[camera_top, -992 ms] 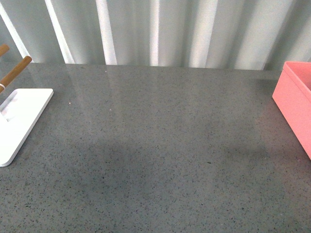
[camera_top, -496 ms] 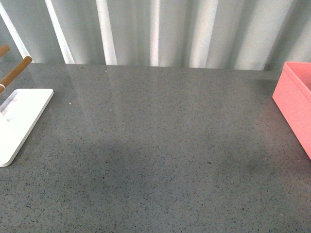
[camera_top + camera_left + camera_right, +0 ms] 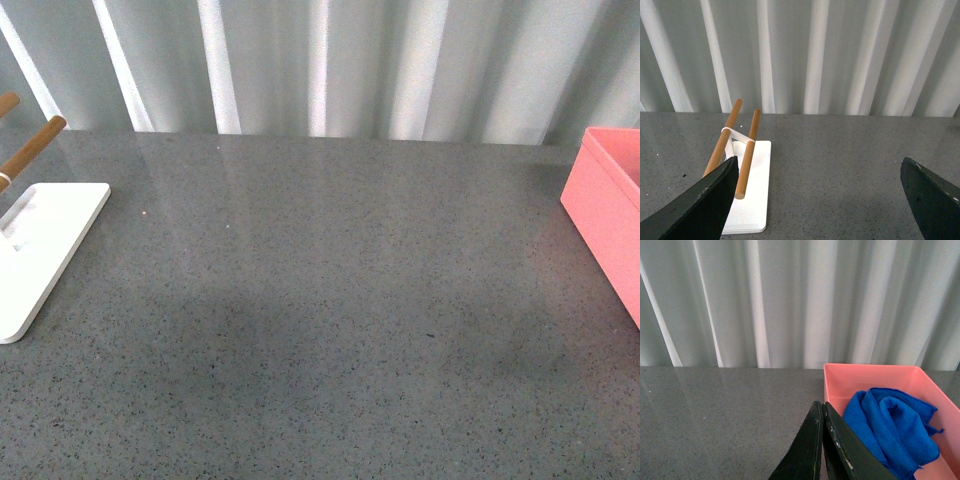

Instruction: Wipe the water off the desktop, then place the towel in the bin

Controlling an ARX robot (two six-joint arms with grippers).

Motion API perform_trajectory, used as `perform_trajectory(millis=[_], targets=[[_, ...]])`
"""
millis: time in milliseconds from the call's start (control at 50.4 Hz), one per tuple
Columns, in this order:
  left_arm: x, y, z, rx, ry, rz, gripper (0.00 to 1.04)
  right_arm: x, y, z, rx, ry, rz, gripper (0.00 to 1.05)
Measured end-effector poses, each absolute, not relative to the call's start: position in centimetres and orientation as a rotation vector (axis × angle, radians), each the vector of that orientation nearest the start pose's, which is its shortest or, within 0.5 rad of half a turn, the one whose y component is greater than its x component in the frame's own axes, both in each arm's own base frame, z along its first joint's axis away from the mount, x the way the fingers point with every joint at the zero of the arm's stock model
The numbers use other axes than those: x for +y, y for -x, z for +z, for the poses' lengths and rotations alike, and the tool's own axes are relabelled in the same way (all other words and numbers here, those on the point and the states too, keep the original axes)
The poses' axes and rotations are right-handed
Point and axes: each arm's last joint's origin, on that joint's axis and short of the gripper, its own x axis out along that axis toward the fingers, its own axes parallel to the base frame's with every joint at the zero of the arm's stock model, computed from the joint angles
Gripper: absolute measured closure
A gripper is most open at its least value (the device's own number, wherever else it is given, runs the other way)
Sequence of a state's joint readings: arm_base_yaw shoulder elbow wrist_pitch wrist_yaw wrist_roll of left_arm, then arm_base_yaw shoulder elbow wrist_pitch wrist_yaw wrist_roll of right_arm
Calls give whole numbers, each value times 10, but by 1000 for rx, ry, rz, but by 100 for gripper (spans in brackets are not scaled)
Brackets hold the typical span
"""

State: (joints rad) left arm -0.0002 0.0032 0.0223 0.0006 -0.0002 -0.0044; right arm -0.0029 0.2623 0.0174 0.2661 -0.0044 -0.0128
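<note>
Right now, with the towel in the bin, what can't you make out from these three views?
- Towel: its near part is hidden behind the shut right gripper in the right wrist view; the front view shows none of it.
- Bin: cut off by the front view's edge.
- Water on the desktop: too glossy and speckled to tell.
- Left gripper: rear of the fingers cut off by the frame edge.

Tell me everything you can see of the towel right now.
The towel shows only in the right wrist view. It is a bright blue soft cloth, microfibre by the look, bunched in loose folds rather than neatly stacked. It lies inside the pink bin, filling much of the visible interior, resting against the walls. Its near part is hidden behind the right end effector, whose fingers are closed together and not gripping it. Whether it is wet cannot be told.
</note>
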Motion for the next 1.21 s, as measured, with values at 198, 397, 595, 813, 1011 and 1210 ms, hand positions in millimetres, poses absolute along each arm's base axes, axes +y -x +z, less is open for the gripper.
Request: perform_trajectory(millis=[198,397,595,813,1011,1210], targets=[[0,-96,171,-20,4,0,7,0,-110,172,-20,12,1,102],[0,-96,171,-20,4,0,7,0,-101,168,14,10,2,102],[0,-96,171,-21,4,-1,7,0,-97,169,-15,10,-1,102],[0,-96,171,-21,4,0,7,0,-97,169,-14,11,-1,87],[0,-96,171,-21,4,0,7,0,-97,169,-14,11,-1,50],[0,-96,171,-21,4,0,7,0,-97,169,-14,11,-1,20]])
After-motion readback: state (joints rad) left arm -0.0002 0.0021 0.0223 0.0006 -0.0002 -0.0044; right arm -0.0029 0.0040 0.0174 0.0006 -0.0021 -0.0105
